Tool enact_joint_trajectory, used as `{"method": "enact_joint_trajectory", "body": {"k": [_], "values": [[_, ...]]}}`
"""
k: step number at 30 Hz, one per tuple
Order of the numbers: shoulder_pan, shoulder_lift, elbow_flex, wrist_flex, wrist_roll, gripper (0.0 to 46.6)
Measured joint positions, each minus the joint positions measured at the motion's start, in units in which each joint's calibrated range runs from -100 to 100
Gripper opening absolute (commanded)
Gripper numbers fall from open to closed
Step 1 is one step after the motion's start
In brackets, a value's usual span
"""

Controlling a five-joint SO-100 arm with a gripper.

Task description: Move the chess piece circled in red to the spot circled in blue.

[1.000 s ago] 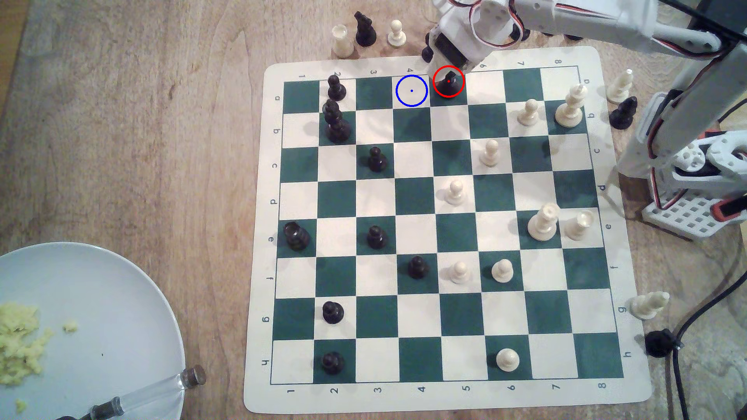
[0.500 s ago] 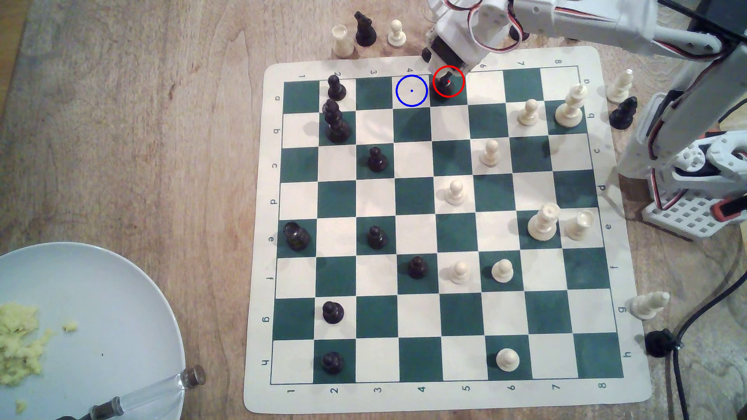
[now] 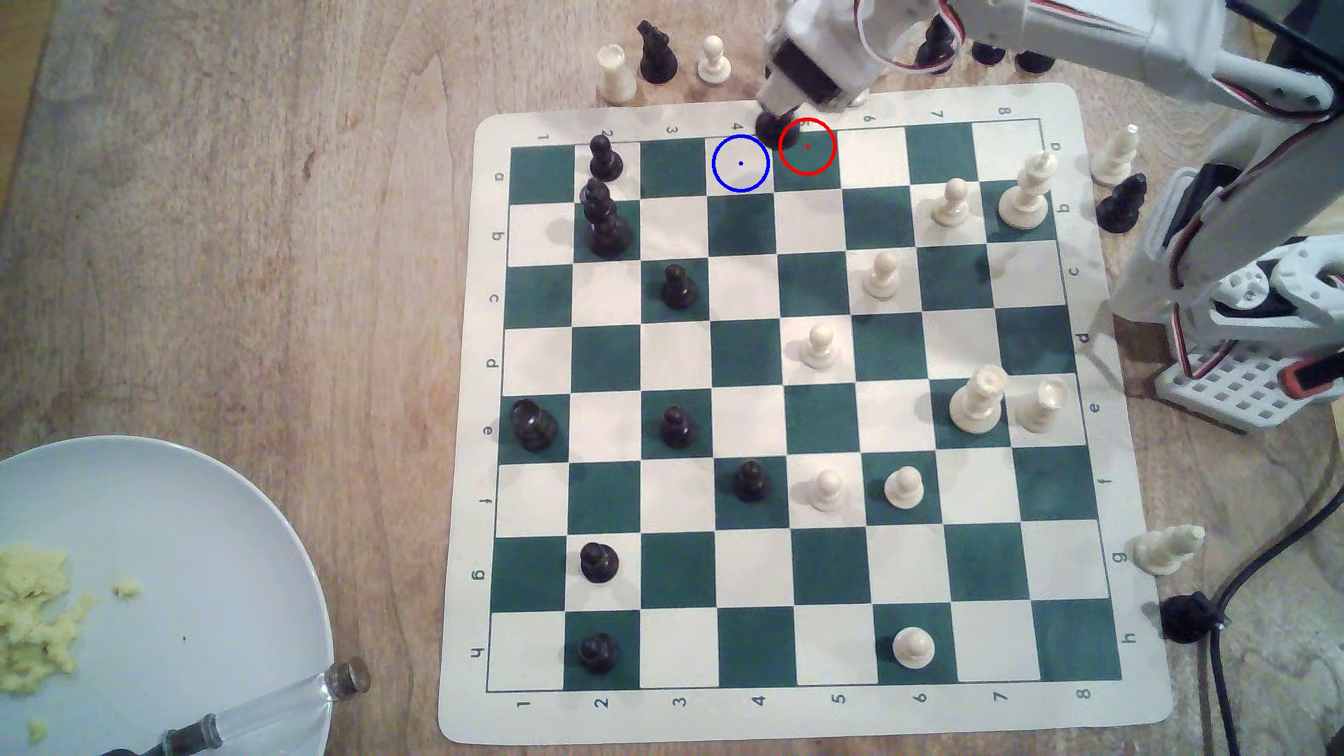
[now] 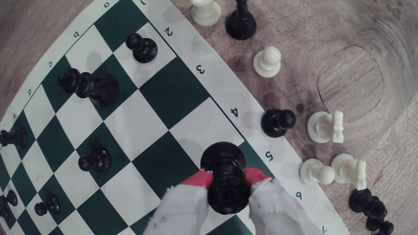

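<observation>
Up near the top of the exterior view, a little right of centre, the white arm reaches in from the upper right and its gripper (image 3: 777,116) has the black rook (image 3: 772,129) pinched between its two padded fingers. In the wrist view the gripper (image 4: 228,178) is closed snugly on the rook (image 4: 226,178), the red fingertips (image 4: 204,177) pressing the narrow waist from both sides, with the flat turret head toward the camera and the round base pointing down at the board.

The rook hangs over the top edge of the chessboard (image 3: 465,436), at the border by the printed 4 and 5. The red ring (image 3: 807,146) marks a dark green square with nothing standing on it. The rook sits just at that ring's upper left edge and just above and to the right of the blue-ringed cream square (image 3: 740,163), which is bare. Whether the base touches the board I cannot tell.

Further left along the top row stands a black pawn (image 3: 604,158), with a taller ringed black piece (image 3: 602,220) just below it. A pale plate (image 3: 218,552) with yellow crumbs sits in the lower left corner of the exterior view, on the wooden table (image 3: 218,218).
</observation>
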State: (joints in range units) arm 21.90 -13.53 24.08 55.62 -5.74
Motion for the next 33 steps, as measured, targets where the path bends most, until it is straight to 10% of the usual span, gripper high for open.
{"method": "enact_joint_trajectory", "body": {"k": [33], "values": [[-2.36,14.16,-4.25,-7.33,1.56,2.5]]}}
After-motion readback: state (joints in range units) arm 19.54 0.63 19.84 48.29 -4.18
